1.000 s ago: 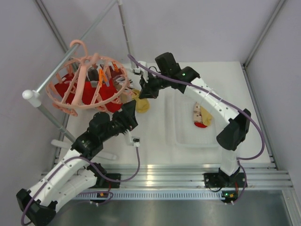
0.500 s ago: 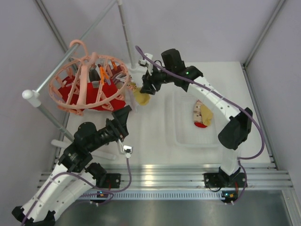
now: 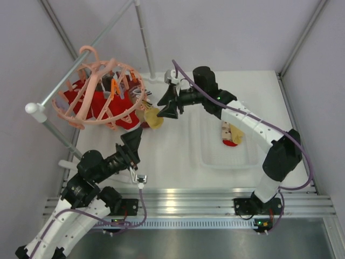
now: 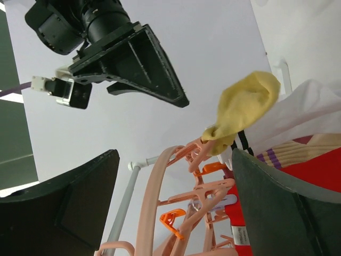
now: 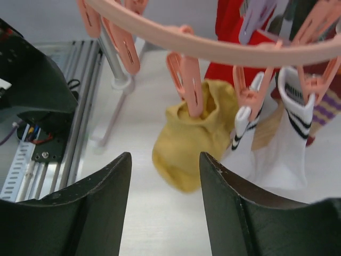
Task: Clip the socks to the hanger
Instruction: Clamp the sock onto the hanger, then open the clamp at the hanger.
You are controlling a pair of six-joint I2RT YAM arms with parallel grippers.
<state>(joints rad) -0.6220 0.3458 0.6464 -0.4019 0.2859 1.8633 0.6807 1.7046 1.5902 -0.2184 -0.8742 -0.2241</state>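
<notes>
Entry: we are looking at the hanger (image 3: pixel 102 69), hooked on the grey rail (image 3: pixel 113 27) at the far left of the table (image 3: pixel 172 156). Red socks (image 3: pixel 89 102) are hanging inside its ring. A yellow sock (image 5: pixel 189 136) is dangling from a peach clip (image 5: pixel 186 80) on the ring's right side, next to a white striped sock (image 5: pixel 290 133).

The right gripper (image 3: pixel 164 105) is sitting just right of the yellow sock with its fingers apart and nothing between them. The left gripper (image 3: pixel 135 139) is pointing up from below the ring, near side, with its jaws wide and empty.

One red-and-beige sock (image 3: pixel 232 133) and one yellow sock are lying in the clear tray (image 3: pixel 207 156) to the right, so we are judging the job close to done but not finished.

Risks we are flagging:
- The clip is biting only a bunched bit of the yellow sock's opening, so a light tug could drop it.
- The right fingers are close to the sock, so pulling away at an angle could snag the fabric.
- The hanger is hanging free from one hook, so a knock from either arm would set it swinging or tilt it.
- The left gripper is close under the ring, so raising it could catch a clip.

Writing: we are seeing a small white tag (image 4: pixel 237 234) near the red fabric in the left wrist view, but its print is too small to read. We are finding no brand anywhere.
</notes>
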